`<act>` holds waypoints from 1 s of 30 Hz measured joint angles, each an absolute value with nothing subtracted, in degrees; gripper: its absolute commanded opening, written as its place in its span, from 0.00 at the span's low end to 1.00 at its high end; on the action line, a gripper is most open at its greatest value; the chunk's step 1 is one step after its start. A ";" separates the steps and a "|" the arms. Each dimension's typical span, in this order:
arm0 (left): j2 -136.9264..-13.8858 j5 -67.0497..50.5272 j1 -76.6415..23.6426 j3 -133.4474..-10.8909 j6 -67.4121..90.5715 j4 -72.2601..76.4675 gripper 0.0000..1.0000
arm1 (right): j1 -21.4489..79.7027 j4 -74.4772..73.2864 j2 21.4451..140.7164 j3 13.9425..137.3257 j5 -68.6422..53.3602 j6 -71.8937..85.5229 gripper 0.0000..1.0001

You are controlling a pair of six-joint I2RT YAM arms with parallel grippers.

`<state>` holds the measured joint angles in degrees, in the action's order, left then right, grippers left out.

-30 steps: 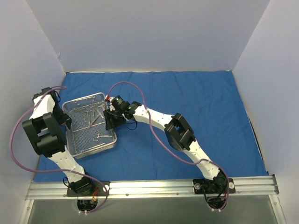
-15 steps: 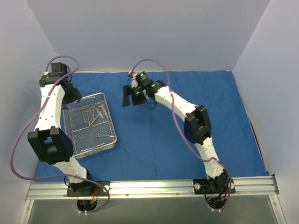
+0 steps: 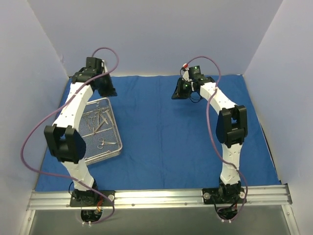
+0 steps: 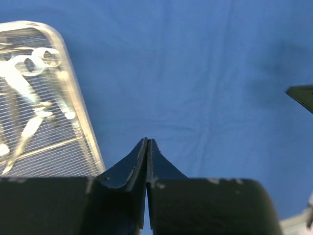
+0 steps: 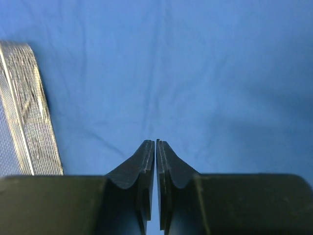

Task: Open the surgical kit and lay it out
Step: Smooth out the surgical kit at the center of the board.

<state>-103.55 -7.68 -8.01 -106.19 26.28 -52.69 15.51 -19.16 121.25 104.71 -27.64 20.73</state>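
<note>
The royal-blue cloth wrap (image 3: 166, 142) lies spread flat over the table. On its left part stands the silver wire-mesh tray (image 3: 115, 126) with several thin silver instruments (image 3: 97, 120) inside. My left gripper (image 3: 108, 90) hangs above the cloth just past the tray's far right corner, shut and empty. My right gripper (image 3: 175, 94) hovers over the far middle of the cloth, also shut on nothing. In the left wrist view the shut gripper (image 4: 147, 141) points over bare cloth (image 4: 195, 73), with the tray (image 4: 73, 98) and instrument handles (image 4: 30, 63) to its left. The right wrist view has its shut gripper (image 5: 156, 142) over bare cloth (image 5: 195, 73), and the tray's wall (image 5: 27, 127) at the left edge.
White walls enclose the table on the left, back and right. A metal rail (image 3: 161, 196) carrying both arm bases runs along the near edge. Purple cables loop off both arms. The other arm's dark gripper tip (image 4: 301, 95) shows at the right edge of the left wrist view.
Both arms have lifted away from the tray and swung toward the far side of the cloth. Both grippers have gone from open to shut. The tray has not moved.
</note>
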 measured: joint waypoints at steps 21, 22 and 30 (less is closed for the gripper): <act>-104.44 -18.63 -13.28 -100.66 26.37 -46.74 0.08 | 5.85 14.90 136.38 89.95 -53.58 37.80 0.01; -103.88 -18.70 -13.28 -100.05 26.57 -46.81 0.08 | 5.39 16.73 136.70 90.02 -53.39 38.46 0.01; -99.70 -11.38 -11.81 -99.90 26.89 -54.11 0.46 | 0.38 29.61 135.39 83.92 -53.06 44.73 0.06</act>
<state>-99.70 -11.38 -11.81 -99.90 26.89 -54.11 0.38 29.61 135.39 83.92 -53.06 44.73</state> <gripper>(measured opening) 0.355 0.047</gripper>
